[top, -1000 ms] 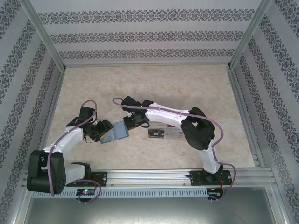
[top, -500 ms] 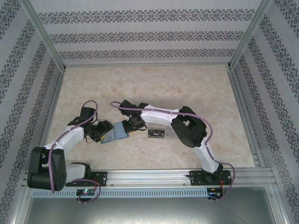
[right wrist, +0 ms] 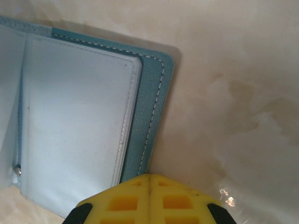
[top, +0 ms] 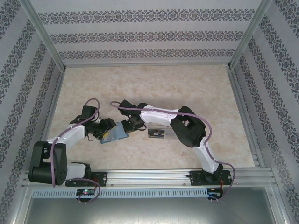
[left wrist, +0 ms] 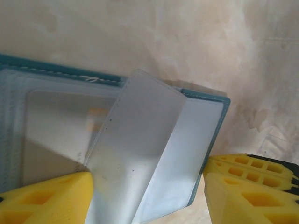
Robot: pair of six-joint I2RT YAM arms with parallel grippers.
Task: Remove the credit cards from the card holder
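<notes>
- Lying open on the pale marbled worktop [top: 154,84], the card holder [top: 115,134] rests flat with its blue-grey inner faces up, seen from the top camera between the two arms.
- A pale, frosted sleeve page stands askew in the card holder. It is tilted out of line with the holder's edges, and its upper corner reaches the holder's stitched teal rim.
- A pale rectangle with a faint orange mark shows under a clear pocket of the card holder, beside the tilted page. It is too blurred to say more.
- The left gripper [left wrist: 148,198] hangs over the near end of the card holder with its jaws spread wide and nothing grasped. One yellow finger [left wrist: 46,198] is just beside the page's lower edge, and the other is off the holder's corner, over bare worktop.
- The right gripper [right wrist: 149,198] is clenched, its two yellow fingers pressed together with no gap. Its tip is at the teal cover edge of the card holder, on the side opposite the left gripper.
- I cannot tell whether the right gripper touches the card holder's cover, pins it or merely hovers over it.
- A small clear plastic box [top: 156,133] stands on the worktop apart from the card holder, on the right arm's side.
</notes>
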